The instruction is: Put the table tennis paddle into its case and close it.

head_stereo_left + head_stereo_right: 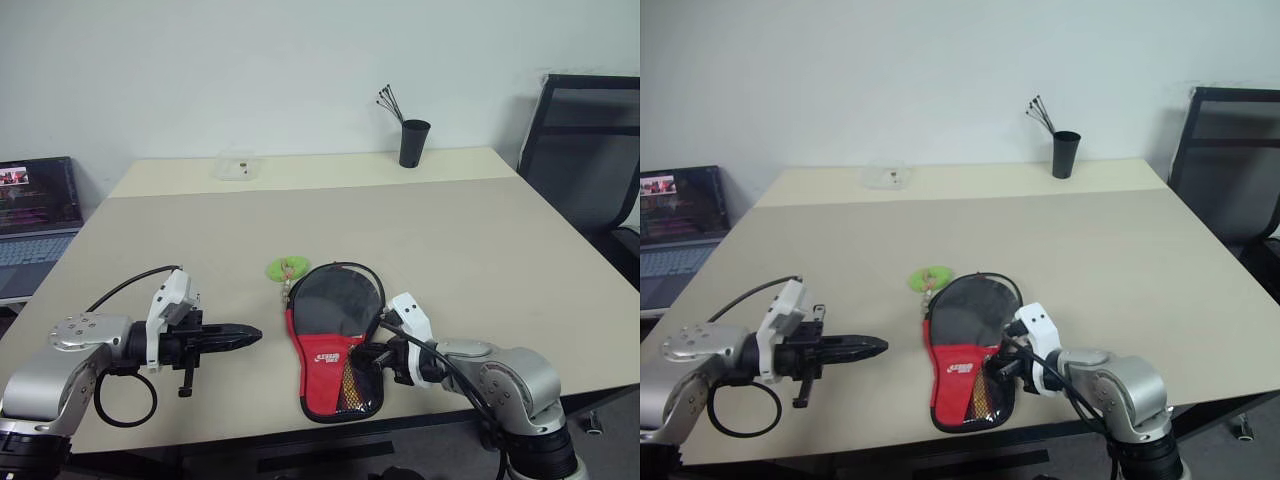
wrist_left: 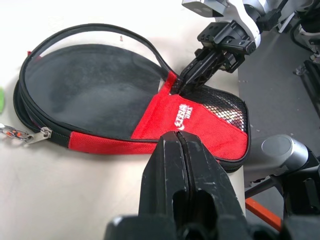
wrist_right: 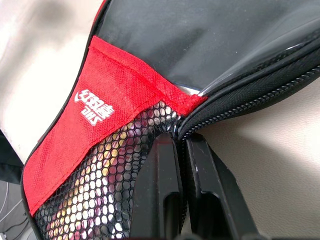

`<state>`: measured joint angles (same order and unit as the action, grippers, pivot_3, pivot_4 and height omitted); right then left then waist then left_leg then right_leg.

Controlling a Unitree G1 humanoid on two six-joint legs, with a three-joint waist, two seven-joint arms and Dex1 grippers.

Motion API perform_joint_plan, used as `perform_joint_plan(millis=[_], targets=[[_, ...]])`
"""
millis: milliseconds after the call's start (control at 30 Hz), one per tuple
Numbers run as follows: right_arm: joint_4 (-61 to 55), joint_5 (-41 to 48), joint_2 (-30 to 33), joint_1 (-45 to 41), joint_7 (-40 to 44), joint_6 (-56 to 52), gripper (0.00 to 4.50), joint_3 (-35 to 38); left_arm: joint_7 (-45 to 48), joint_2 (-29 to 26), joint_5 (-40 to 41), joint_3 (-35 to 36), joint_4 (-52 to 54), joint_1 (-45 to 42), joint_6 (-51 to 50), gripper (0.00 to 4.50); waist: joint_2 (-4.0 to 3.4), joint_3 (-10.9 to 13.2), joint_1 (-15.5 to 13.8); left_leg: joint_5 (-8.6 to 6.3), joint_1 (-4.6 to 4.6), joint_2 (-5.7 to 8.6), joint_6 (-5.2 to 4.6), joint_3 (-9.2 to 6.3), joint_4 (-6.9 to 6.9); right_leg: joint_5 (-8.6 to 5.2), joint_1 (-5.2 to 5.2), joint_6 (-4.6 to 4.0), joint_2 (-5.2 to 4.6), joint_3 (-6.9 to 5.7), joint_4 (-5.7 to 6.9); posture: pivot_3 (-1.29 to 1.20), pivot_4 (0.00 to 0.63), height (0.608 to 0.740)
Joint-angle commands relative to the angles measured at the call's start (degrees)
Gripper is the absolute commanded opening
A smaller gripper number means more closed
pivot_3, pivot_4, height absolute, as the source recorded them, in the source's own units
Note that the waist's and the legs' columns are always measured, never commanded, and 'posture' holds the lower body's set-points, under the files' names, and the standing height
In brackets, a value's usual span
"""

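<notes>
Beige table (image 1: 480, 230): with the right gripper (image 1: 372, 357) pinched shut on the case (image 1: 335, 345) zipper edge, tension should be kept steady; just beside, the left gripper (image 1: 250, 338) is closed, empty.

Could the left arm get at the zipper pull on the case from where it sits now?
Probably yes. The left gripper, shut, hovers beside the case over bare table; the zipper pull lies at the case's far left end, unobstructed. The right gripper is at the right edge.
</notes>
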<state>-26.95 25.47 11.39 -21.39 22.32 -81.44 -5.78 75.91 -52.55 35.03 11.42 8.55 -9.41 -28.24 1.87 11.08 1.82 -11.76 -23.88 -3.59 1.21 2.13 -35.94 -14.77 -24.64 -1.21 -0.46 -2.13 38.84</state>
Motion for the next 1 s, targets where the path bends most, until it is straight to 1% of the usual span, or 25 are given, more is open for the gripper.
perform_joint_plan(millis=[33, 67, 100, 167, 267, 500, 667, 733, 867, 1000], targets=[[-1.7, 0.4, 0.1, 0.0, -1.3, -0.5, 0.03, 0.2, 0.6, -0.4, -0.2, -0.3, 0.0, -0.9, 1.0, 0.00, 0.00, 0.0, 0.0, 0.00, 0.00, 0.00, 0.00, 0.00, 0.00, 0.00, 0.00, 0.00, 0.00, 0.00, 0.00, 0.00, 0.150, 0.740], [-1.7, 0.2, 0.0, -0.1, -1.9, -0.6, 0.03, 0.6, 0.6, -0.4, -0.2, -0.3, -0.1, -1.0, 1.0, 0.00, 0.01, 0.0, 0.0, 0.00, 0.00, 0.00, 0.00, 0.00, -0.01, 0.00, 0.00, 0.00, 0.00, 0.00, 0.00, 0.00, 0.150, 0.740], [-1.9, 0.0, 0.1, -0.1, -2.4, -0.5, 0.55, 0.9, 0.6, -0.4, -0.3, -0.3, -0.2, -1.0, 1.1, 0.00, 0.01, 0.0, 0.0, 0.00, 0.00, -0.01, 0.00, 0.00, -0.02, 0.00, 0.01, 0.00, 0.00, 0.00, 0.01, 0.00, 0.150, 0.740], [-2.2, -0.2, -0.1, -0.4, -3.8, -0.8, 1.00, 1.7, 0.6, -0.3, -0.4, -0.4, -0.3, -1.0, 1.4, 0.00, 0.02, 0.0, 0.0, 0.00, 0.01, -0.01, 0.00, 0.00, -0.03, 0.00, 0.01, 0.00, 0.00, 0.00, 0.02, 0.00, 0.150, 0.740], [-4.3, 0.4, 1.0, -1.0, -4.5, -1.6, 2.03, 2.5, 0.5, -0.3, -0.4, -0.4, -0.2, -0.8, 1.6, 0.00, 0.02, 0.0, 0.0, 0.00, 0.00, -0.01, 0.00, -0.01, -0.03, 0.00, 0.01, 0.00, 0.00, -0.01, 0.03, 0.00, 0.150, 0.740], [-10.4, 3.1, 4.7, -3.5, -2.7, -4.8, 4.48, 5.0, 0.3, 0.0, -0.6, -0.6, -0.4, -0.1, 2.4, 0.00, 0.02, 0.0, 0.0, 0.00, 0.02, -0.01, 0.00, -0.01, -0.03, 0.00, 0.01, 0.00, 0.02, -0.01, 0.03, 0.00, 0.150, 0.740], [-10.7, 9.8, 6.5, -8.3, 4.0, -3.7, 4.48, 10.8, 0.0, 0.3, -0.8, -0.6, -1.1, -0.6, 2.8, 0.00, 0.02, 0.0, 0.0, 0.00, 0.02, -0.01, 0.00, -0.05, -0.04, 0.00, 0.01, 0.00, 0.10, -0.04, 0.05, 0.00, 0.150, 0.740], [-9.4, 11.5, 7.0, -10.0, 6.5, -0.5, 4.48, 11.1, -1.2, 0.8, -0.7, -0.3, -1.7, -1.2, 2.8, 0.00, 0.02, 0.0, 0.0, 0.00, 0.02, -0.01, 0.00, -0.06, -0.04, 0.00, 0.01, 0.00, 0.13, -0.05, 0.05, 0.00, 0.150, 0.740], [-5.7, 11.8, 7.7, -12.1, 10.7, 7.7, 4.48, 7.2, -5.9, 2.4, -0.3, 1.2, -3.0, -2.7, 1.3, 0.00, 0.03, 0.0, 0.0, 0.00, 0.01, -0.02, 0.00, -0.07, -0.04, 0.00, 0.01, -0.01, 0.17, -0.05, 0.05, 0.00, 0.150, 0.740], [0.0, 9.2, 6.9, -12.6, 12.9, 15.9, 4.48, -0.7, -10.2, 3.1, 0.4, 3.3, -3.6, -2.7, -0.3, 0.00, 0.03, 0.0, 0.1, 0.00, 0.02, -0.05, -0.01, -0.06, -0.04, 0.00, 0.01, -0.01, 0.21, -0.04, 0.05, 0.00, 0.150, 0.740]])
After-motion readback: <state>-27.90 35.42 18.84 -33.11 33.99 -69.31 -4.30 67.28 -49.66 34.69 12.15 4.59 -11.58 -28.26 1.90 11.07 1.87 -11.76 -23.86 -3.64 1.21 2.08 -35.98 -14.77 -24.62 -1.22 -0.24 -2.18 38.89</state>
